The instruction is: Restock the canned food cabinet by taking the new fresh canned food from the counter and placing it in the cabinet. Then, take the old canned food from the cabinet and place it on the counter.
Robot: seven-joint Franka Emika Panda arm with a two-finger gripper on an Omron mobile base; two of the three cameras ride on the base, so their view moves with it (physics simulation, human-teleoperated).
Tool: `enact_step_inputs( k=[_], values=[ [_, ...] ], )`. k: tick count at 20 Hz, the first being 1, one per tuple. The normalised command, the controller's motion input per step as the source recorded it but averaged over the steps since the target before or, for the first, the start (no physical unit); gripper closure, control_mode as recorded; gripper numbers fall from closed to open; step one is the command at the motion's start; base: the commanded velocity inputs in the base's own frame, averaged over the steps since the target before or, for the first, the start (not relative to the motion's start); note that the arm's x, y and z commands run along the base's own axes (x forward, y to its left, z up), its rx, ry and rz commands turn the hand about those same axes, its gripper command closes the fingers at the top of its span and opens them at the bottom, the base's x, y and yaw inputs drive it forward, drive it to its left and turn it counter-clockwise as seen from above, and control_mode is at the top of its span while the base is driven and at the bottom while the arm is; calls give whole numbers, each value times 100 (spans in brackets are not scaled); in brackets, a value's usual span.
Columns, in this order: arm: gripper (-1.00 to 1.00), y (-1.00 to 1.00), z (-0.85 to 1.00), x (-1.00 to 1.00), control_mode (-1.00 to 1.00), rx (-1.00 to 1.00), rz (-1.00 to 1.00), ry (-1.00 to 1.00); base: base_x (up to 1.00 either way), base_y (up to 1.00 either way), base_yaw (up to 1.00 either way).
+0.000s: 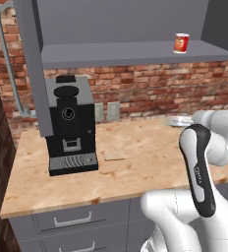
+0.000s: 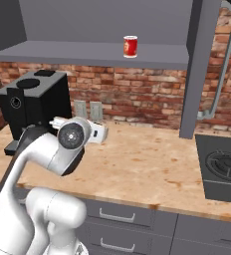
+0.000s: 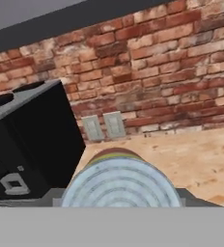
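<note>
Hand [image 3: 121, 202] closed about the small short can with a ringed dull grey lid and a yellow-orange band at its rim [image 3: 121, 185]; the dark finger tips flank the can on either side at the foot of the hand view, so the jaws stand only as far apart as the can is wide. The lid faces the hand camera, and the can's short axis runs along the line of sight toward the red brick wall [image 3: 181, 62]. In the right base view the white wrist is raised above the broad light tan wood-grain bench [image 2: 147, 159], just in front of the black box-shaped coffee machine [image 2: 33, 102] — the hand itself is partly hidden there behind the arm. The small red can with a white top rim [image 1: 181, 43] stands upright on the grey shelf board of the large grey wall cabinet [image 1: 135, 51], toward its right end, well apart from the hand. Two pale wall sockets [image 3: 104, 126] sit on the brick beside the machine.
</note>
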Motion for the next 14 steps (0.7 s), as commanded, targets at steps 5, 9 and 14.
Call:
enact_step_inputs(
  k=[5, 9, 14],
  values=[
    [100, 1, 100, -19, -100, -15, 0, 7, 0, 0, 0],
    [100, 0, 100, -46, -100, -24, 0, 24, 0, 0, 0],
    [100, 7, 56, -12, -100, -13, -1, 11, 0, 0, 0]
  ],
)
